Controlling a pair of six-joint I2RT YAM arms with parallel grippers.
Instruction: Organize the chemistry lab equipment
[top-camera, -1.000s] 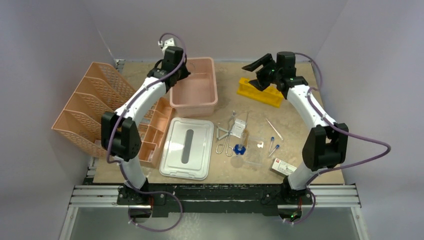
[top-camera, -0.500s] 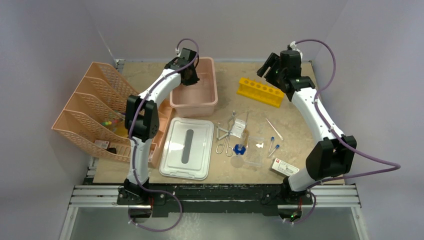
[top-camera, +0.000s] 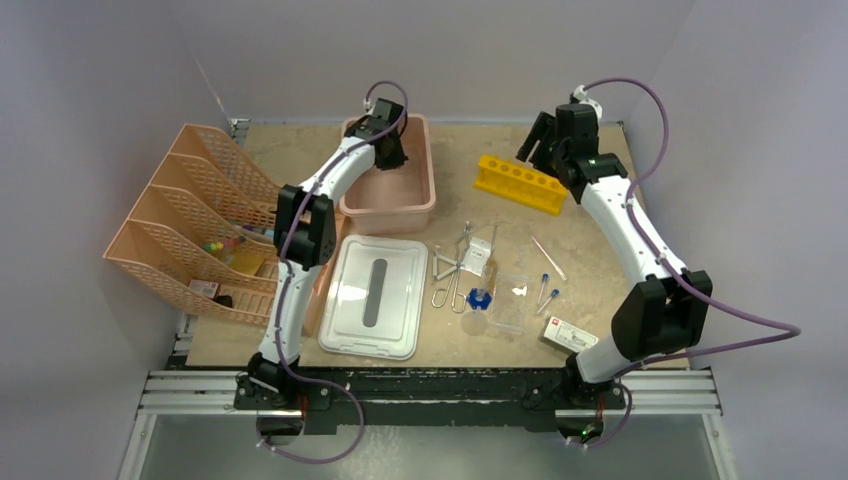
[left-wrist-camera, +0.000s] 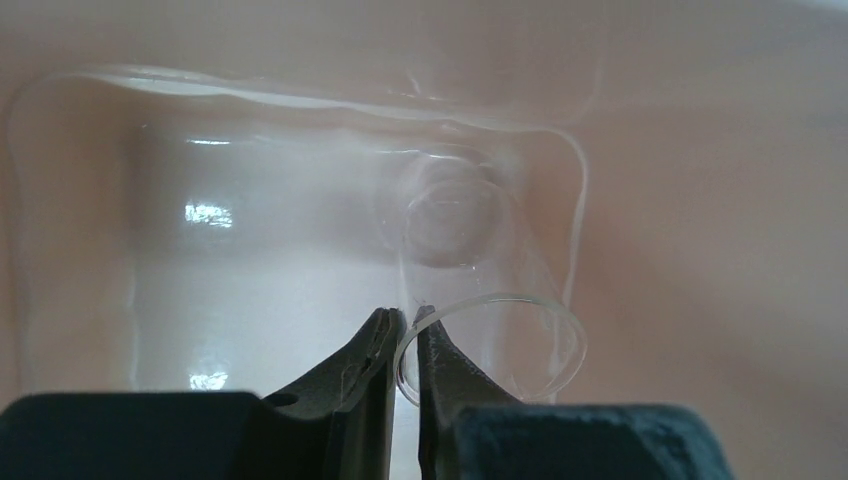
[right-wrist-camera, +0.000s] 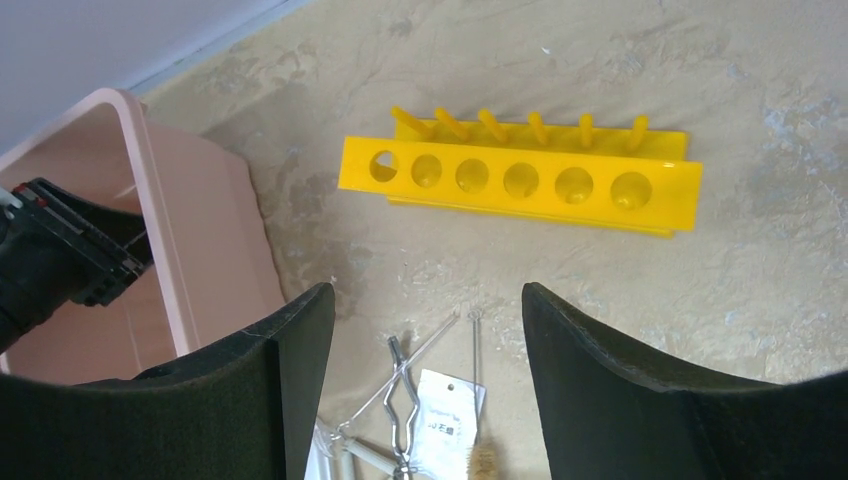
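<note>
Pinching clear beaker (left-wrist-camera: 480, 285) rim — left hand (left-wrist-camera: 408, 320) — inside pink tub (left-wrist-camera: 720, 150) | right hand (right-wrist-camera: 425, 300) splayed

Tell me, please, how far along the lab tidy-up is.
Early. Done: the tub lid is off. In hand: left fingers pinch a clear glass piece inside the pink tub. Left: yellow rack below the open right fingers, plus tongs and vials on the table.
</note>
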